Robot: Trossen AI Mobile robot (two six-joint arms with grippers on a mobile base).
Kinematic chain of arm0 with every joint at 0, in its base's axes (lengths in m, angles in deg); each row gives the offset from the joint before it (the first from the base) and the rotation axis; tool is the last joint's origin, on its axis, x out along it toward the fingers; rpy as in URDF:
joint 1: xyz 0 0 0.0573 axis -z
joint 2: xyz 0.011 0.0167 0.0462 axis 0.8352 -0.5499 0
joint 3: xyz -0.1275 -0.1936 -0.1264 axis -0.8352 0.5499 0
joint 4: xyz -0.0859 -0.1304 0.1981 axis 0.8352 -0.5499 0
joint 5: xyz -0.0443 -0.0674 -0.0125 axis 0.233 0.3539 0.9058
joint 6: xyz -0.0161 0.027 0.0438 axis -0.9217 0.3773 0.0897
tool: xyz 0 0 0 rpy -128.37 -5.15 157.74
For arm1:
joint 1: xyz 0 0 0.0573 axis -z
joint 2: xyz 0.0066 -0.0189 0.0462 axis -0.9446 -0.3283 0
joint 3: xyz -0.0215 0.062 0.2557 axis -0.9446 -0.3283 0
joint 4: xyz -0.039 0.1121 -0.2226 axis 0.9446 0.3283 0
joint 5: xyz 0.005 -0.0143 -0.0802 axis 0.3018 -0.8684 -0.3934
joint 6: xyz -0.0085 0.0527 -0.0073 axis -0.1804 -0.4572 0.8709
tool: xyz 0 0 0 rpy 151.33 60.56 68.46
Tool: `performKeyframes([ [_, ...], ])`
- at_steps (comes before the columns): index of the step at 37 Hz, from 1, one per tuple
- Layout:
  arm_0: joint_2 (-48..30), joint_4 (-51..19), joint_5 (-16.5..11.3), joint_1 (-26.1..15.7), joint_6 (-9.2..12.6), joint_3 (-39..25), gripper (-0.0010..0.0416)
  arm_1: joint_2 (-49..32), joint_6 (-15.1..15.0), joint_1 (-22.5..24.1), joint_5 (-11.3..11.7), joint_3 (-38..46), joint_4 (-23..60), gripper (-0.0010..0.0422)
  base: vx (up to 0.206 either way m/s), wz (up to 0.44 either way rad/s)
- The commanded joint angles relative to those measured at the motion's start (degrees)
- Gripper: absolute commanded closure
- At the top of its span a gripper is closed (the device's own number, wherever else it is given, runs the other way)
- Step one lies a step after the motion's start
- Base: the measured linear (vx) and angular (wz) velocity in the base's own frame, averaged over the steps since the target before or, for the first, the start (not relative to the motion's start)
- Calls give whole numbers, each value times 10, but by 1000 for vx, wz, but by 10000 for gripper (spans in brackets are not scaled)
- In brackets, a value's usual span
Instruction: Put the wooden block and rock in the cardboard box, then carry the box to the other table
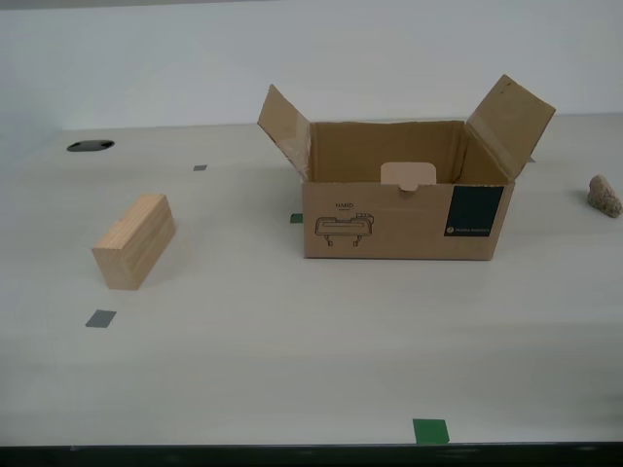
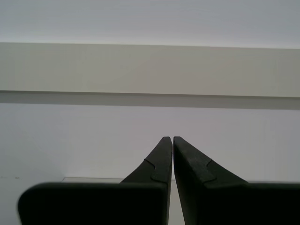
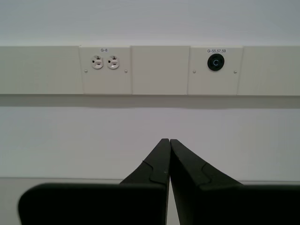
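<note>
This looks like a lab or institutional test room rather than a home. A plain white wall (image 3: 150, 18) carries a surface-mounted cream raceway (image 3: 42, 70) with a labelled twin power outlet (image 3: 105, 62) marked "G-8" and a round black socket (image 3: 215, 62) with its own printed number. The smooth off-white table (image 1: 292, 370) has a cable grommet (image 1: 90, 146) near its far edge and small green and grey tape squares (image 1: 430, 430) stuck on it as position marks.
</note>
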Motion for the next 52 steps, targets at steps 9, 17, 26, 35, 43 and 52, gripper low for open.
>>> performKeyframes([
  [9, 0, 0, 0, -3, 1, 0, 405, 0, -1, 0, -1, 1, -3, 412, 0, 0],
  [17, 0, 0, 0, -3, 1, 0, 406, 0, -1, 0, -1, 1, -3, 412, 0, 0],
  [26, 0, 0, 0, -3, 1, 0, 405, 0, -1, 0, -1, 1, -3, 412, 0, 0],
  [35, 0, 0, 0, -3, 1, 0, 406, 0, -1, 0, -1, 1, -3, 412, 0, 0],
  [43, 0, 0, 0, -3, 1, 0, 405, 0, -1, 0, -1, 1, -3, 412, 0, 0],
  [52, 0, 0, 0, -3, 1, 0, 406, 0, -1, 0, -1, 1, -3, 412, 0, 0],
])
